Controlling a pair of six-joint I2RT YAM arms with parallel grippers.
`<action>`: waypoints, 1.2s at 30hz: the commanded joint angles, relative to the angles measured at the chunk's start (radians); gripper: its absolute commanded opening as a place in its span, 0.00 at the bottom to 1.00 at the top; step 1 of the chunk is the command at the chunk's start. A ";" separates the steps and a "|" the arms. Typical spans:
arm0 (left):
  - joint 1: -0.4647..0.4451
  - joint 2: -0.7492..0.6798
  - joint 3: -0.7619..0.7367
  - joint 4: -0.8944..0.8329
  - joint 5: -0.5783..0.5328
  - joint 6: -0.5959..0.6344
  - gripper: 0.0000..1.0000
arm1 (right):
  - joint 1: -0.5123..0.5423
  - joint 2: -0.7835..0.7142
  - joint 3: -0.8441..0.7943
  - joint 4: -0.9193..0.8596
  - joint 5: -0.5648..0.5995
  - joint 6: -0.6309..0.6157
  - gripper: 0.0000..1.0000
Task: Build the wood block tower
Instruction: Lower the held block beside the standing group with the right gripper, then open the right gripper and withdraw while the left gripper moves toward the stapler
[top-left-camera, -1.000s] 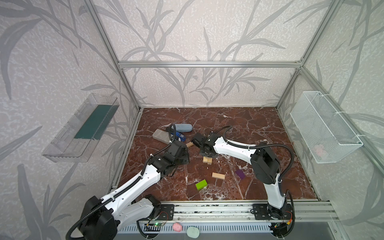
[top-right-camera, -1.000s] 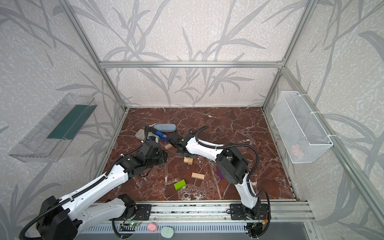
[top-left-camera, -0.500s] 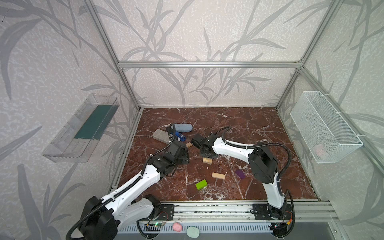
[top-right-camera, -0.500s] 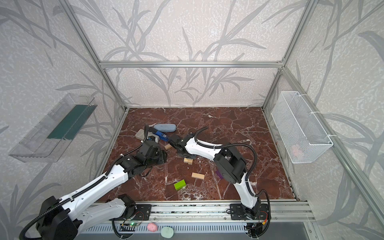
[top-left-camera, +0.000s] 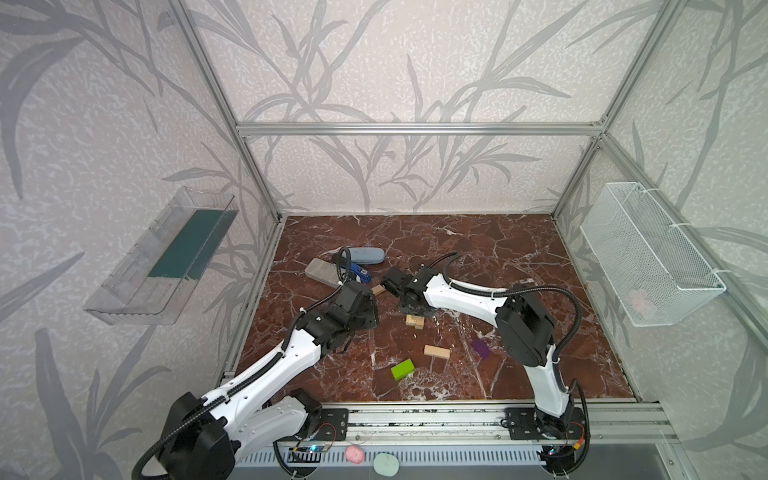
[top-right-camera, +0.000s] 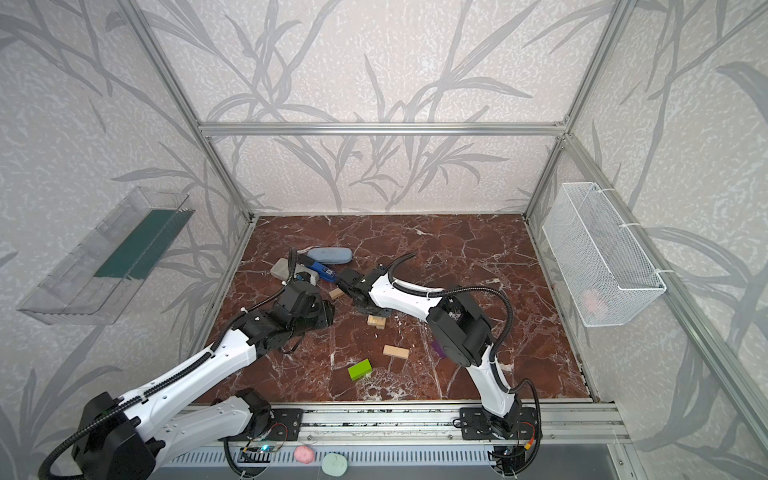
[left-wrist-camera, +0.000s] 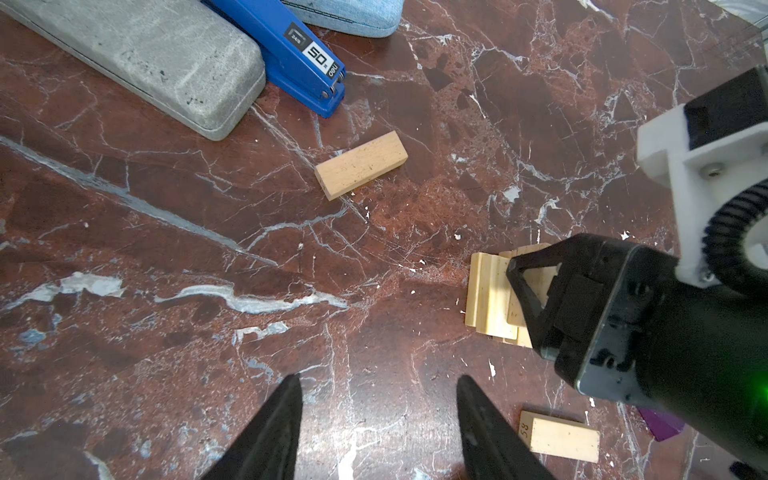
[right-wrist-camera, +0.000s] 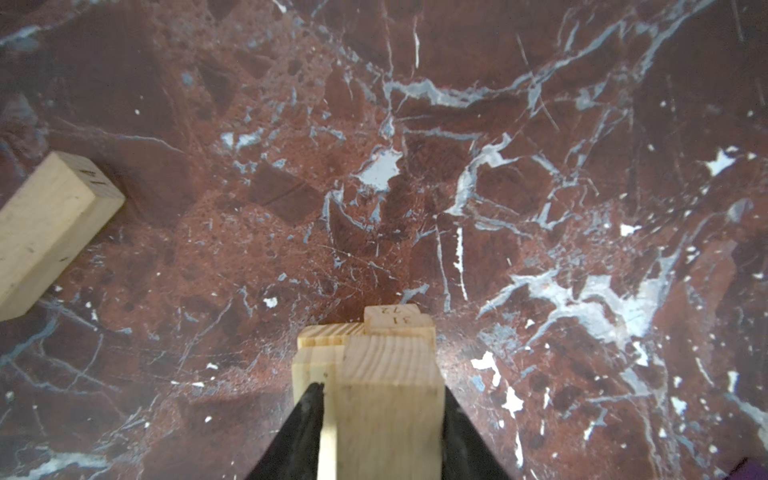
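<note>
Tower (top-left-camera: 414, 321) stands in the middle of the table (top-left-camera: 478, 249) in both top views (top-right-camera: 377, 321). It is a short crossed stack of pale bricks directly under the wrist of the right arm (top-left-camera: 457, 293), which sits where it did a second ago. Lying loose are a wood brick (top-left-camera: 436, 351), the green brick (top-left-camera: 402, 369) and the purple brick (top-left-camera: 480, 348) nearer the rail, and a far brick (top-left-camera: 378, 289) beside the blue stapler (top-left-camera: 359, 272).

Left wrist view: the left fingers (left-wrist-camera: 278, 424) stand apart with only bare marble between them, pointed toward that far brick (left-wrist-camera: 360, 164).

Right wrist view: the right fingers (right-wrist-camera: 305, 424) flank the top brick (right-wrist-camera: 388, 395), one touching and the other showing a sliver of gap, so the hold is loosened. I judge this brick has just been set down and released, and a straight lift clear should follow.
</note>
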 joint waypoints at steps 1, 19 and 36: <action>0.004 -0.005 -0.015 -0.008 -0.013 0.003 0.58 | 0.007 -0.006 0.024 -0.039 0.026 -0.001 0.44; 0.006 -0.006 -0.017 -0.008 -0.014 0.003 0.59 | 0.010 -0.011 0.028 -0.043 0.027 -0.005 0.41; 0.008 -0.065 -0.002 -0.083 0.001 0.026 0.62 | 0.011 -0.296 -0.170 0.116 0.051 -0.193 0.69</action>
